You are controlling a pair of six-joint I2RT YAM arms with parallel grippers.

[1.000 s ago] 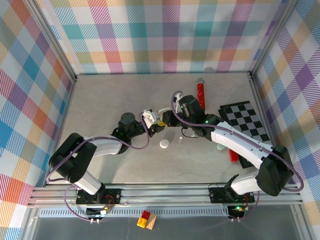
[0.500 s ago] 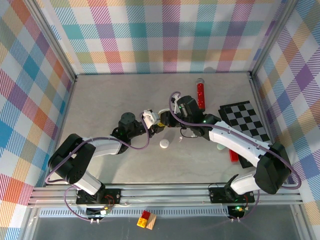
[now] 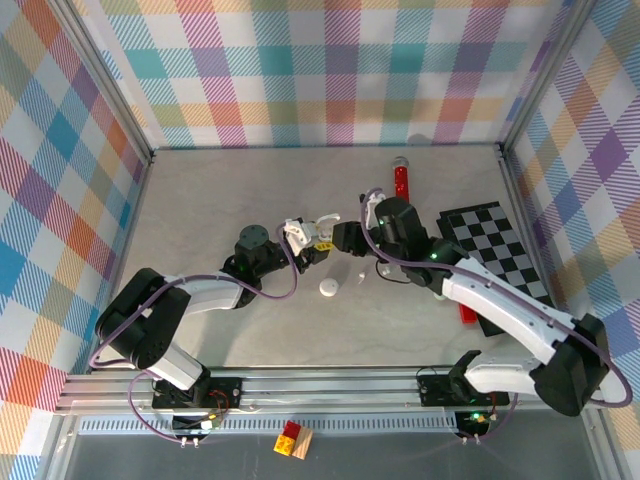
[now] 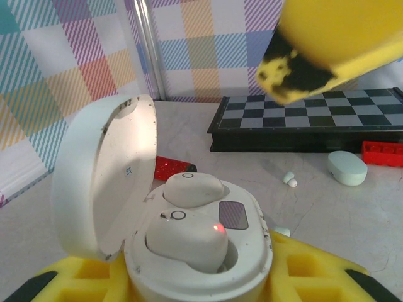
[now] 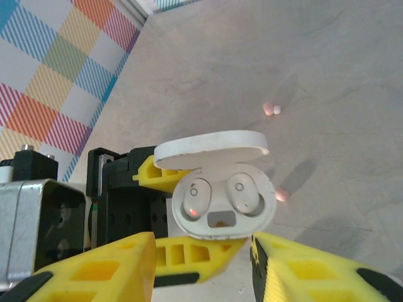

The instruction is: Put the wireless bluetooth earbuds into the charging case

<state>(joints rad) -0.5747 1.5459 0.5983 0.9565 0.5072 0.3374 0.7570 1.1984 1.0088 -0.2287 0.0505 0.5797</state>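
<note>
Grey table: chessboard, possibly earbud.

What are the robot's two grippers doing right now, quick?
Left gripper: closed, holding the open charging case.
Right gripper: open, empty.

Premises: a robotics test cell in a laboratory, not a domestic or retail space. Evidence: a grey table is boxed on three sides by plaid-printed panels set in bare aluminium posts. A left arm and a right arm are bolted to a slotted metal rail along the near edge. Purple cables run exposed, and a green light shows below the right base. Loose props are unrelated to one another: a chessboard and a red tube. Coloured blocks lie outside the rail.
</note>
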